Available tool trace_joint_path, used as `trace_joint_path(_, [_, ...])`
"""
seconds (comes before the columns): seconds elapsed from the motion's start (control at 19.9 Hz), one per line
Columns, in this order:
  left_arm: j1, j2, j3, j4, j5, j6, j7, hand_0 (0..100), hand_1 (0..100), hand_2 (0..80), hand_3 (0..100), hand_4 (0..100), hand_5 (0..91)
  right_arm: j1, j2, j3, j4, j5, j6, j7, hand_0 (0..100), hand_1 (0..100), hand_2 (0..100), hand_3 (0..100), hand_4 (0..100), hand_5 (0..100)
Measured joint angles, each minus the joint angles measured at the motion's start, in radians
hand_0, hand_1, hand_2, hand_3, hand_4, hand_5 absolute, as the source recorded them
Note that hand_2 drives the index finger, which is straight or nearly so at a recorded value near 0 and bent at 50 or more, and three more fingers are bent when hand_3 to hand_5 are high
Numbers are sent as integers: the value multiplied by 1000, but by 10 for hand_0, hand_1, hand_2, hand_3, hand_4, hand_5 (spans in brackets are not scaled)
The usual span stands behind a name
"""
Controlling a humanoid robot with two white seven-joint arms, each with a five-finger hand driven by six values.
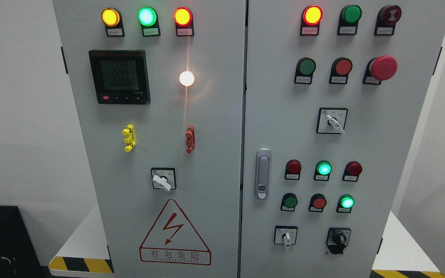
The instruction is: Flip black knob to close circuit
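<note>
meter [119, 76] lit | red mushroom button [383, 68] | door handle [262, 173] | warning triangle [174, 233]

Button labels [310, 30] are too small to read.

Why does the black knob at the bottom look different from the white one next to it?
The black knob is dark and chunky; the white knob is pale and thin. The black knob sits on a black-framed plate, the white knob on a white square with a black frame. Both are on the right door's bottom row.

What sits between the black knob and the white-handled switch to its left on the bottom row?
Nothing: in the head view, only bare grey door panel separates the black knob from the white-handled switch.
</note>
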Motion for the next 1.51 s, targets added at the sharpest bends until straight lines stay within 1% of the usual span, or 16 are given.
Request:
trace_joint_path(0.05, [0,0,0,0,0,0,0,120,556,0,0,0,0,-1,0,-2,-8,0,-6,0,0,66,50,166,111,0])
trace_joint_path(0.1, [0,0,0,0,0,0,0,120,556,0,0,0,0,-2,1,-4,-17,0,-11,-1,0,63,62,180,126,0])
trace_joint_path(0.15, [0,0,0,0,0,0,0,120,556,0,0,0,0,-3,2,-6,-29,0,-14,-8,0,59,88,227,184,0])
trace_joint_path(0.2, [0,0,0,0,0,0,0,120,556,0,0,0,0,-4,2,-8,-42,0,-17,-14,0,58,113,258,215,0])
trace_joint_path(0.25, [0,0,0,0,0,0,0,120,556,0,0,0,0,-4,3,-10,-57,0,-18,-23,0,58,124,267,231,0])
trace_joint_path(0.3, [0,0,0,0,0,0,0,120,556,0,0,0,0,-4,3,-11,-70,0,-20,-33,0,58,167,316,281,9])
trace_joint_path(0.35, [0,0,0,0,0,0,0,120,556,0,0,0,0,-5,3,-12,-87,1,-22,-44,0,58,223,377,339,69])
trace_joint_path(0.4, [0,0,0,0,0,0,0,120,556,0,0,0,0,-5,4,-13,-104,2,-27,-57,0,58,238,396,361,93])
trace_joint_path(0.45, [0,0,0,0,0,0,0,120,556,0,0,0,0,-5,4,-14,-123,3,-34,-66,0,57,287,449,410,162])
trace_joint_path(0.55, [0,0,0,0,0,0,0,120,556,0,0,0,0,-4,4,-16,-163,7,-47,-91,0,56,326,499,456,232])
trace_joint_path(0.6, [0,0,0,0,0,0,0,120,556,0,0,0,0,-3,2,-14,-184,9,-52,-108,0,55,357,536,483,284])
trace_joint_path(0.75, [0,0,0,0,0,0,0,120,556,0,0,0,0,1,-5,-2,-256,39,-59,-164,0,53,383,582,514,332])
trace_joint_path(0.9, [0,0,0,0,0,0,0,120,556,0,0,0,0,6,-12,7,-334,87,-60,-210,0,57,408,618,534,361])
trace_joint_path(1.05, [0,0,0,0,0,0,0,120,556,0,0,0,0,8,-18,13,-416,139,-60,-247,0,61,439,666,580,434])
trace_joint_path(1.31, [0,0,0,0,0,0,0,120,556,0,0,0,0,10,-24,14,-556,248,-60,-285,0,64,493,722,624,501])
trace_joint_path(1.51, [0,0,0,0,0,0,0,120,556,0,0,0,0,11,-26,3,-661,357,-60,-293,0,65,555,757,655,568])
